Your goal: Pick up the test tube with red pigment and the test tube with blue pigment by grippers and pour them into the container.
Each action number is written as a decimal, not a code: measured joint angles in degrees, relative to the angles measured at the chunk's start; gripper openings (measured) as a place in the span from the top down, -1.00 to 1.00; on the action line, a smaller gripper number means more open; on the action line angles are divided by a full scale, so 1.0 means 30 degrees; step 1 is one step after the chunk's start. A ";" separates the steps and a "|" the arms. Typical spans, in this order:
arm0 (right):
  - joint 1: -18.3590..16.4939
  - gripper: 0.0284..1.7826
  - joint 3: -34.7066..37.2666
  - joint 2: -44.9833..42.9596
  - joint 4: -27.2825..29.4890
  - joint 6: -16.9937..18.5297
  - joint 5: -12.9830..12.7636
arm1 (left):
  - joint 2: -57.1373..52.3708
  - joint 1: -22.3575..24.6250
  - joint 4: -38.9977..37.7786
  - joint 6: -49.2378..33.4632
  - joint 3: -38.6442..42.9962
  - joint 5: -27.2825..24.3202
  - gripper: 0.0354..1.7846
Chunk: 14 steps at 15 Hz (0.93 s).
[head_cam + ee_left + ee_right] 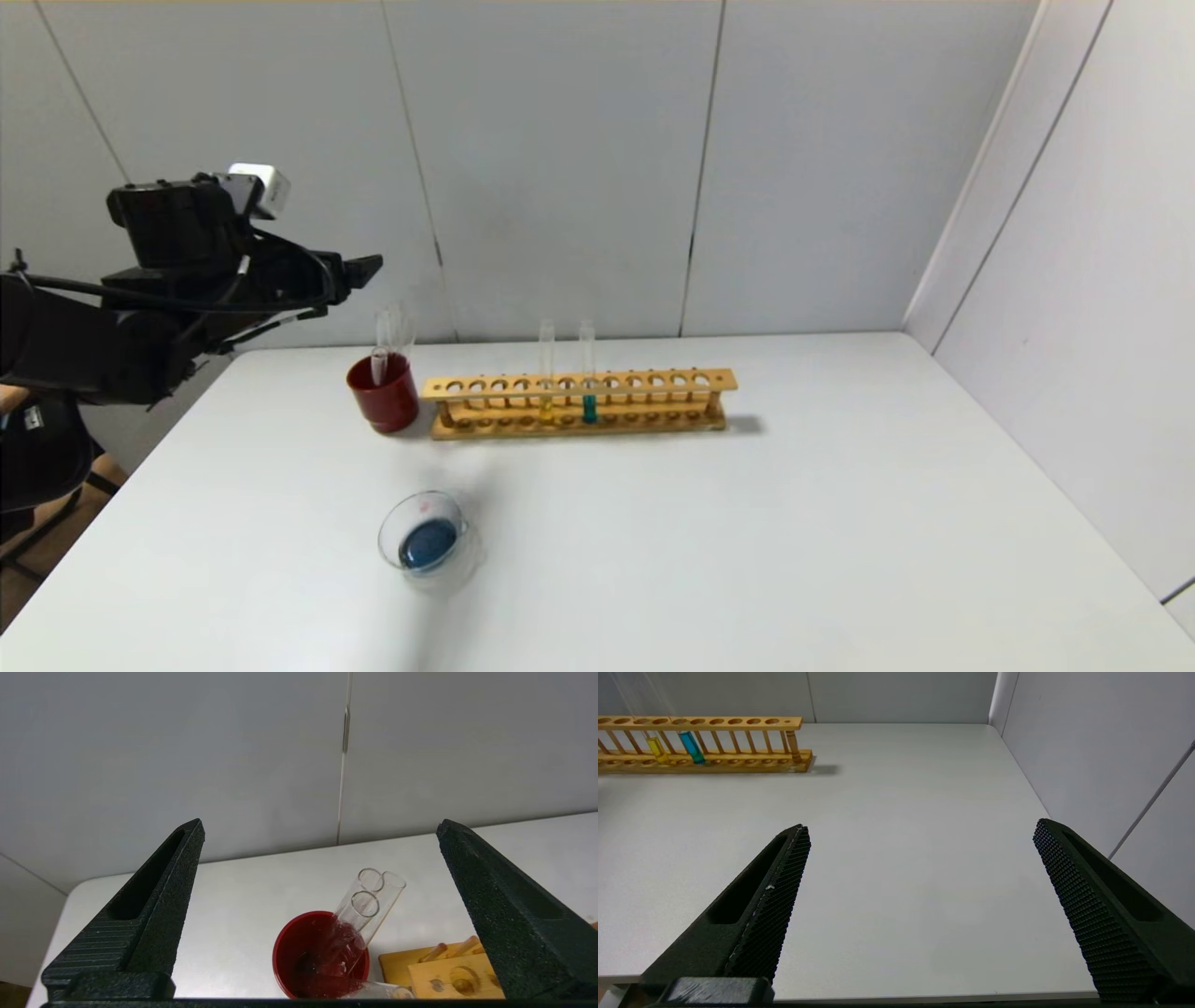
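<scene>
The table [747, 523] carries a rack [579, 401] at the back, holding only a yellow tube [546, 373] and a teal tube [587, 373]. Left of it, the red cup [385, 397] collects emptied tubes [369, 905], apparently the red and blue ones. The dish [425, 539] in front holds dark blue liquid, suggesting pouring is done. The left gripper [322, 858] hangs spread and empty near the cup. The right gripper [920, 858], also spread and empty, hangs over bare table.

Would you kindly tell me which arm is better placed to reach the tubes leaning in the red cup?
Left, probably. The left gripper hangs open above the red cup, its camera looking onto the tubes. The right gripper, also open, is over the table to the right of the rack.
</scene>
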 joint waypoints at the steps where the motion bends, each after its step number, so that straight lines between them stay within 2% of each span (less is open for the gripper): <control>1: 0.0000 -0.96 0.0000 0.0000 0.0000 -0.0008 0.0000 | -0.0809 0.0008 0.0707 0.0012 -0.0024 0.0008 -0.96; 7: 0.0000 -0.96 0.0000 0.0000 0.0000 -0.0008 -0.0008 | -0.7652 0.0321 0.5575 0.0049 0.0683 0.0459 -0.96; 10: 0.0000 -0.96 0.0000 0.0000 0.0000 -0.0008 -0.0008 | -1.2028 0.0735 0.6587 0.0069 0.3105 0.1284 -0.96; 14: 0.0000 -0.96 0.0000 0.0000 0.0000 -0.0008 0.0000 | -1.8615 0.1004 0.7286 0.0093 0.7729 0.1816 -0.96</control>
